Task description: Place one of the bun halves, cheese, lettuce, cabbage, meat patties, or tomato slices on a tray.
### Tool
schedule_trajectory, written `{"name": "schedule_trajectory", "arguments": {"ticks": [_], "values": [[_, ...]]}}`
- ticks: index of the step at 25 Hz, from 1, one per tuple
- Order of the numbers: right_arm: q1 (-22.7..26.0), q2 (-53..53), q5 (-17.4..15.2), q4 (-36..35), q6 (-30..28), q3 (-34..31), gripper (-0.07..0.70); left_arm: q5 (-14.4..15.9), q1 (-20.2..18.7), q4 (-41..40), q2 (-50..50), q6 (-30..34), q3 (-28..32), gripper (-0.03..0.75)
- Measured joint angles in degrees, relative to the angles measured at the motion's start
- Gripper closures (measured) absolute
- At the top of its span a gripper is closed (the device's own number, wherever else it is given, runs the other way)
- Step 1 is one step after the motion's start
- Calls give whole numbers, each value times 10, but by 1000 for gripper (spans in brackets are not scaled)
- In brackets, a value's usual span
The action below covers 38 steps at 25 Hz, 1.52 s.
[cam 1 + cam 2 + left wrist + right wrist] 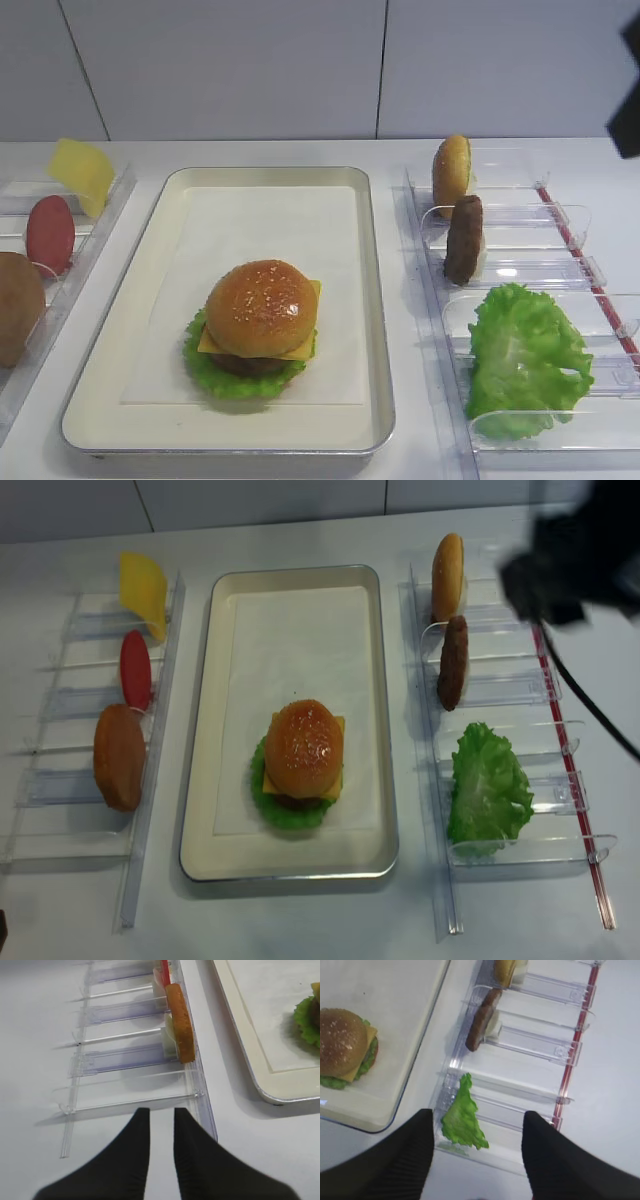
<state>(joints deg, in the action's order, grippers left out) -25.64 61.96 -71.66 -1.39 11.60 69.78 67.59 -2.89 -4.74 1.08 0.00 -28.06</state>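
Your right tool (476, 1160) wide, empty, above lettuce (462, 1119); left tool (161, 1152) narrow, empty. Sesame bun (262, 307) tops the stack on tray (372, 300).

Bright, even overhead light across all views; white table (420, 150) near washed out. Soft short shadows under tray (375, 300) rim and clear holders (535, 1045). Glare streaks on holder plastic. Sesame bun top (262, 305) carries small highlights. Right arm (575, 555) smeared by motion blur in overhead view. Wrist views: fingers (565, 1160) soft, out of focus
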Motion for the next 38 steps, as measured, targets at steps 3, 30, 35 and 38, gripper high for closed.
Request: {"name": "schedule_trajectory", "arguments": {"ticks": [3,30,35,38], "values": [[0,-91,-4,14,0,-64,236,0,0,0,0,0,0,607],[239,-575,2,-21,-57,-353,236,0,0,0,0,0,0,607],[267,-585,45,-40,-86,-395,236,0,0,0,0,0,0,607],[268,-590,83,-51,-127,-411,236,0,0,0,0,0,0,607]]}}
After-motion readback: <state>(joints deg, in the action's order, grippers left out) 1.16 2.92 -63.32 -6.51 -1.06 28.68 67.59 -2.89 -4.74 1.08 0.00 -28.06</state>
